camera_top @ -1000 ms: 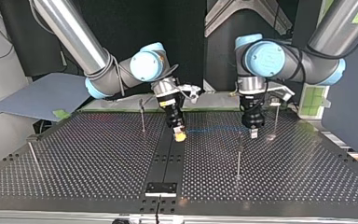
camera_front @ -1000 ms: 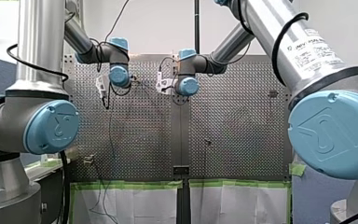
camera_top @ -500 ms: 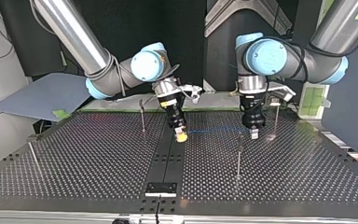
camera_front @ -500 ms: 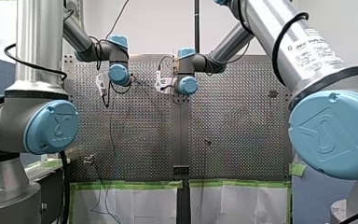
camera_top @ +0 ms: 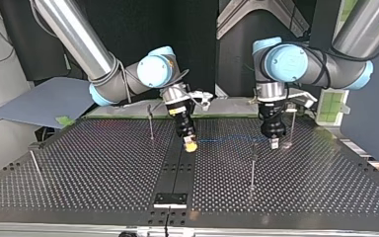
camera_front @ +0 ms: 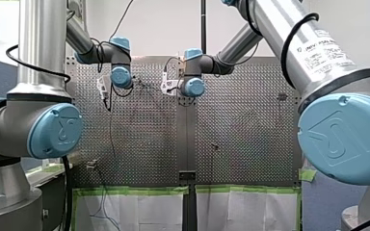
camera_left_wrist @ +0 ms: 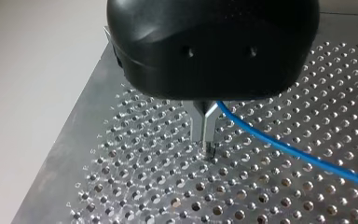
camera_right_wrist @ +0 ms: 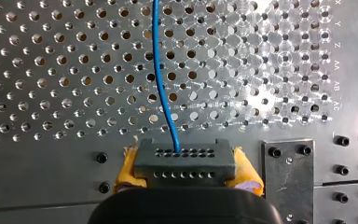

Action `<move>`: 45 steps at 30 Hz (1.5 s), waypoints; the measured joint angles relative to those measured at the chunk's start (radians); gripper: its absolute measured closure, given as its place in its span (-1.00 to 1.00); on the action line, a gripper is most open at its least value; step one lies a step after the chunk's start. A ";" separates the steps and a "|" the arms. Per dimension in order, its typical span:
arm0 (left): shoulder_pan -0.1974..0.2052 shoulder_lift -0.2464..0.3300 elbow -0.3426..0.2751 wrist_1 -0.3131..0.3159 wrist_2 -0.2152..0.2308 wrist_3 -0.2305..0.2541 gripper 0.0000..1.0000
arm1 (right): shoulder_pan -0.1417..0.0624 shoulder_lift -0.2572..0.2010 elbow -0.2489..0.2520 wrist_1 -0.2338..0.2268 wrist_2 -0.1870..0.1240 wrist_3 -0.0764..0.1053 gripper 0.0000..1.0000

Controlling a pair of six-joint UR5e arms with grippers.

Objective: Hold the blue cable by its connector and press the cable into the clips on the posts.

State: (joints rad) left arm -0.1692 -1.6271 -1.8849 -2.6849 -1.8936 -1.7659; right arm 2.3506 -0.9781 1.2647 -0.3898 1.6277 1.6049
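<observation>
Across the perforated table, in the top view, my right arm comes in at the left and my left arm at the right, both reaching down to the far half of the plate. The right gripper hangs over the dark centre strip and the left gripper hangs well to its right. A thin post stands between them, nearer the left gripper. A second post rises just beside that gripper on its right. Their tops are too small to read.

The blue cable is strung between the two grippers, just above the plate, with its long axis running left to right across the view. It passes close by the top of the thin post, though I cannot tell whether it touches it.

In the right wrist view the yellow pads are clamped on either side of the dark connector, and the cable leaves it straight ahead. In the left wrist view the metal fingers are pinched together with the cable emerging right at them, so I judge them closed on it.

The coming press turns on that thin post: it lies under the span, closer to my left arm, so the line must come down square onto its top
</observation>
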 joint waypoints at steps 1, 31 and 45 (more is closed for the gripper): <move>0.002 -0.002 0.000 0.000 0.001 -0.002 1.00 | 0.000 0.000 -0.001 0.000 0.000 0.000 1.00; 0.015 -0.015 0.000 -0.058 0.069 -0.031 1.00 | -0.004 0.001 -0.018 0.001 0.000 0.000 1.00; 0.030 -0.015 0.003 -0.060 0.089 -0.033 1.00 | -0.009 0.004 -0.023 0.001 0.000 -0.001 1.00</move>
State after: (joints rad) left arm -0.1392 -1.6419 -1.8816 -2.7447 -1.8044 -1.7987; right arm 2.3420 -0.9740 1.2419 -0.3887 1.6277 1.6039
